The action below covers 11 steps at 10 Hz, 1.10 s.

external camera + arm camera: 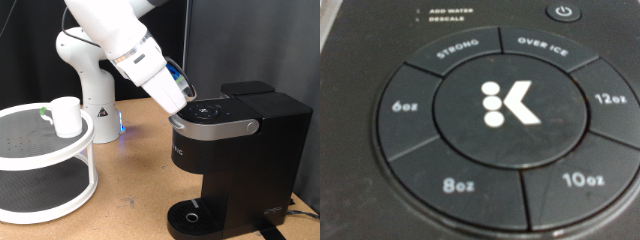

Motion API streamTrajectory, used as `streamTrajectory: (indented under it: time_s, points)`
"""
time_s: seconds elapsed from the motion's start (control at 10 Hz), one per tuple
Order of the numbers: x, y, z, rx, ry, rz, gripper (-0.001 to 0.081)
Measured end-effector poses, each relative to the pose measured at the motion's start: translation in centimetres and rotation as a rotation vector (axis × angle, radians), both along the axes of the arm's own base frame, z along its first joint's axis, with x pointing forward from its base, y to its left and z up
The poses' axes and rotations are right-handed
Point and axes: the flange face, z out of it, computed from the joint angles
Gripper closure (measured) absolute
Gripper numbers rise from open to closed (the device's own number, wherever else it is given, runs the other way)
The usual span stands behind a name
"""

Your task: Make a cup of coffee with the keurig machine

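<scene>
While the pincer (188, 100), grip unreadable, meets the keurig machine (240, 150), wooden table (130, 190) underneath.

keurig machine (235, 140) matte black plastic | cup (66, 116) glossy white | table (130, 185) wood

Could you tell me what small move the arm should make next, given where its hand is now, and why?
Probably it should hold off pressing and pull back. The gripper sits right at the top of the keurig machine, and the wrist view is filled by its button ring, yet the cup stands on the white round shelf, and the drip base is bare.
</scene>
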Motion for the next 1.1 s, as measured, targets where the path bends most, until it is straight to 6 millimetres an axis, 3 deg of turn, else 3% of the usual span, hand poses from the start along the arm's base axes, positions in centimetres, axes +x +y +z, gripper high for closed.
streamTrajectory:
  time_s: [1.1]
  points:
    - [0.1,-1.2,-0.6,-0.001,0.007,-0.017,0.0805]
